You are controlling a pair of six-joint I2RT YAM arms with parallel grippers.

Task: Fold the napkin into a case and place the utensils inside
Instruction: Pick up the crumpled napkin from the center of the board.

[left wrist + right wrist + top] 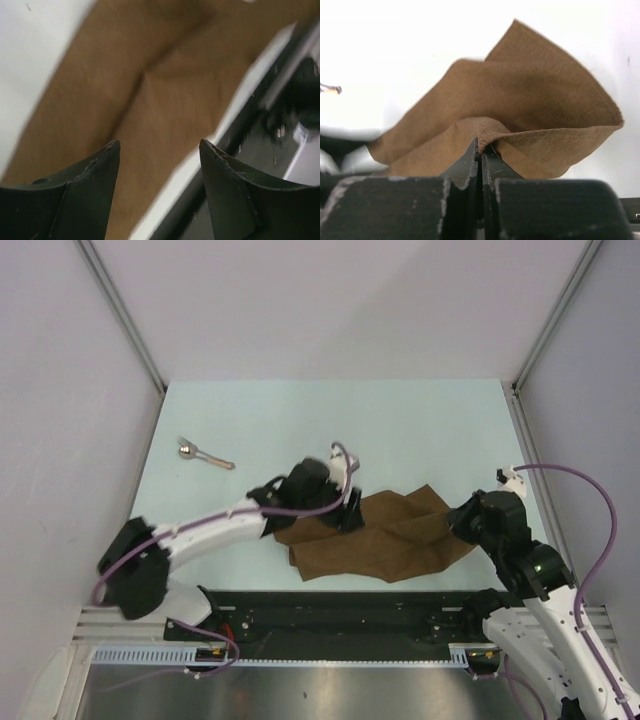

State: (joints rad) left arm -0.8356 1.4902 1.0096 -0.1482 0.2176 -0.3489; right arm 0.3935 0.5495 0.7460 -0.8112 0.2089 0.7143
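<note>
The dark-brown napkin (385,535) lies rumpled and partly folded near the table's front edge. My right gripper (457,523) is shut on the napkin's right edge; the right wrist view shows the cloth (520,100) pinched between the closed jaws (481,150) and lifted into a fold. My left gripper (345,512) is open over the napkin's left part; the left wrist view shows its spread fingers (95,170) above the brown cloth (150,90), holding nothing. A small utensil (203,453) with a silver head and tan handle lies far left on the table. No finished case shows.
The pale table (330,420) is walled by white panels left, right and back. A black rail (340,605) runs along the front edge, just below the napkin. Purple cables loop from both arms.
</note>
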